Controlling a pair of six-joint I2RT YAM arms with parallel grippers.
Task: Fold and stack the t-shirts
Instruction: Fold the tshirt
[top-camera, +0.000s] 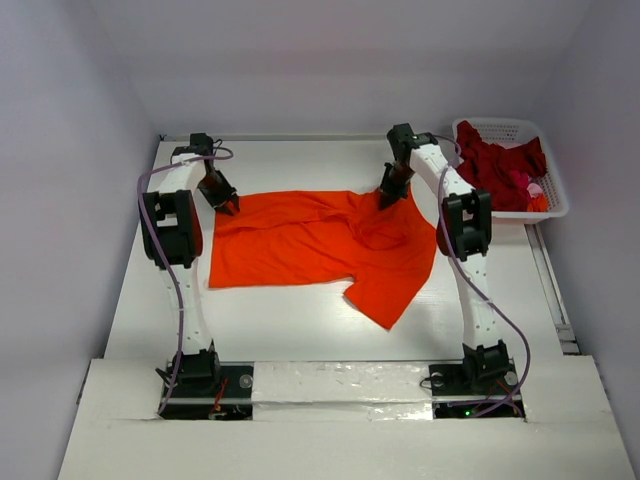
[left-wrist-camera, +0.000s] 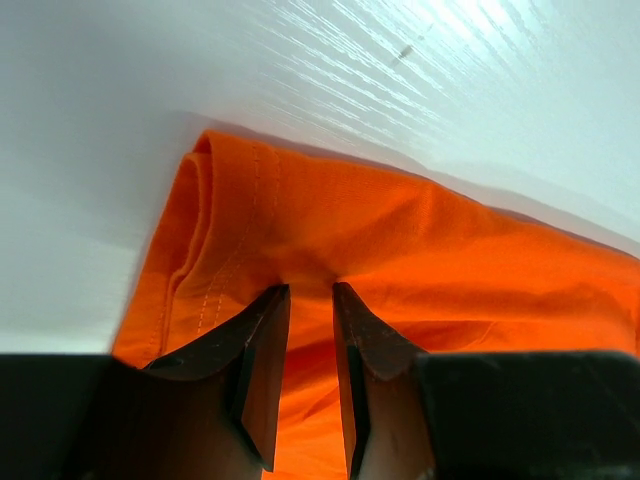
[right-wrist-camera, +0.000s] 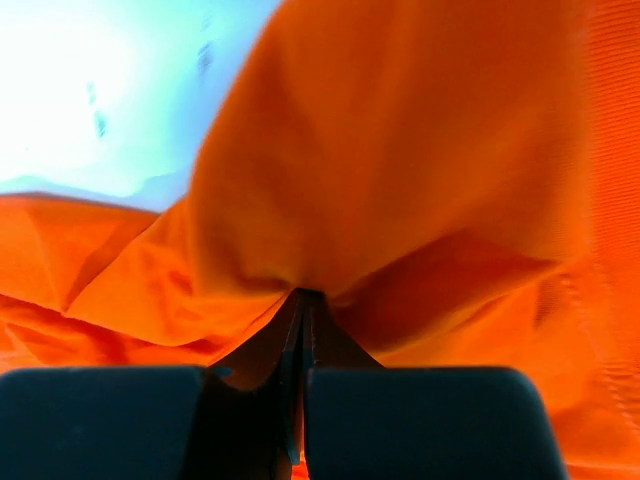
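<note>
A bright orange t-shirt (top-camera: 320, 245) lies spread and rumpled on the white table (top-camera: 290, 330), one sleeve pointing to the near right. My left gripper (top-camera: 228, 203) is at its far left corner. In the left wrist view the gripper (left-wrist-camera: 310, 290) is mostly shut, its tips touching the hemmed cloth (left-wrist-camera: 420, 250) with a narrow gap. My right gripper (top-camera: 388, 197) is at the shirt's far right part. In the right wrist view it (right-wrist-camera: 303, 293) is shut on a pinch of orange cloth (right-wrist-camera: 400, 150). Dark red t-shirts (top-camera: 495, 170) lie heaped in the basket.
A white latticed plastic basket (top-camera: 497, 123) stands at the far right of the table, with a bit of pink cloth (top-camera: 527, 185) among the red. Grey walls close in on the left, right and far sides. A raised white ledge (top-camera: 340, 385) runs along the near edge by the arm bases.
</note>
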